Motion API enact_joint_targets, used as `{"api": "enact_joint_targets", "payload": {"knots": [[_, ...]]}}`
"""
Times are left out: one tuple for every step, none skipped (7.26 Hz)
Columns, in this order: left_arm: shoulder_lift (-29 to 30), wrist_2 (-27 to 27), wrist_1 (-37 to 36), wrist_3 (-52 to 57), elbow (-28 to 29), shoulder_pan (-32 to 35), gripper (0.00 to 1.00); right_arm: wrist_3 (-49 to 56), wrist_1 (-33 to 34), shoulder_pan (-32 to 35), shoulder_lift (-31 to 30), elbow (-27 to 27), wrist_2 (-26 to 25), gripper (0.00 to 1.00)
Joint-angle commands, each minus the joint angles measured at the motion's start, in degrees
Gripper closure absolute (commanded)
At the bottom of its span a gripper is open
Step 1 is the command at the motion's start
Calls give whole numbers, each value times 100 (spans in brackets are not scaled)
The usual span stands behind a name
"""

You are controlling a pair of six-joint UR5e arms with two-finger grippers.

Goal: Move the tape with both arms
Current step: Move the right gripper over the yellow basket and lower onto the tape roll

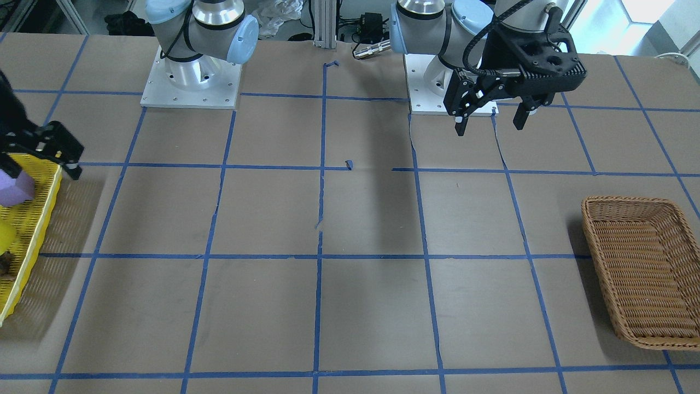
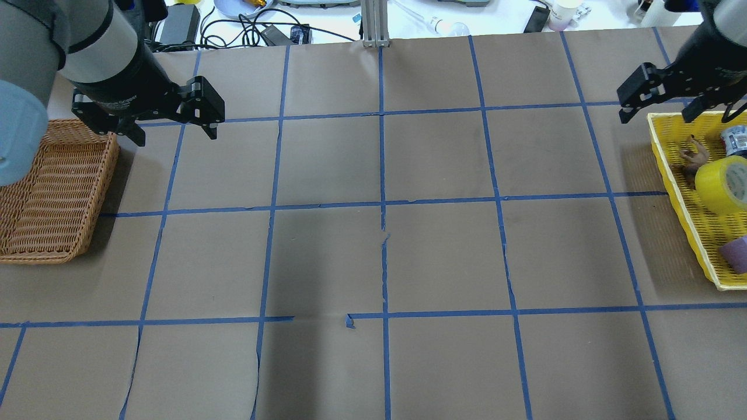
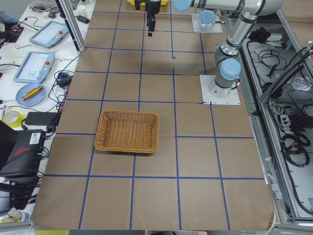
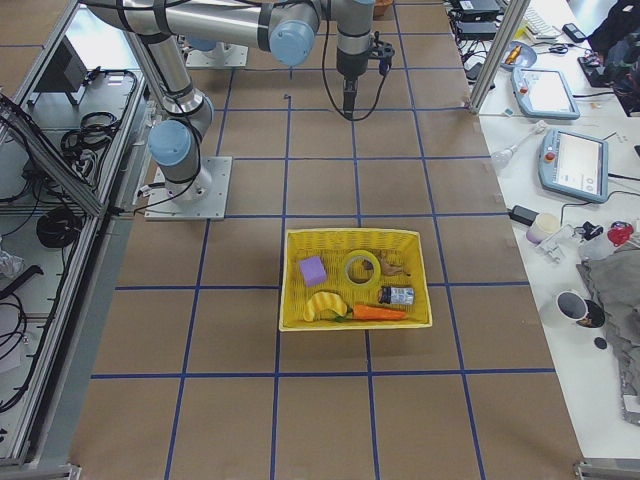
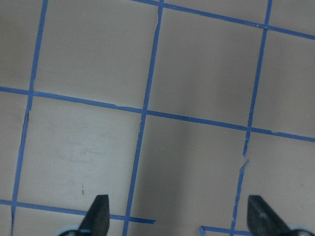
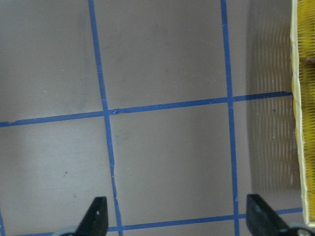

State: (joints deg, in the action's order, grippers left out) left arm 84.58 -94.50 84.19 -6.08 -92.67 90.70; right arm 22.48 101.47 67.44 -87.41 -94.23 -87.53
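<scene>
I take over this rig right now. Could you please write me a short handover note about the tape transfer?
Left gripper: open, empty, above the table beside the wicker basket.
Right gripper: open, empty, above the table by the yellow tray's edge.
Tape: lies in the yellow tray, not gripped.
Done: nothing yet.
Left: right gripper takes the tape, passes it to the left gripper; the empty wicker basket is probably the goal.
</scene>
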Motion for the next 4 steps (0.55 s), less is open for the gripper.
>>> {"api": "enact_joint_targets", "payload": {"knots": [[5,203,-8,151,222,-9,0,1507,452,-1227,581,9,192,2],[6,221,79,143,467,-52,0,2088,470,-1729,958,18,776,1],[58,256,454,169,678,-122,0,2546,940,-2065,1293,-16,1025,0],[67,282,501,317,707,-167,0,2603,1084,-2198,1601,-17,1036,0]]}}
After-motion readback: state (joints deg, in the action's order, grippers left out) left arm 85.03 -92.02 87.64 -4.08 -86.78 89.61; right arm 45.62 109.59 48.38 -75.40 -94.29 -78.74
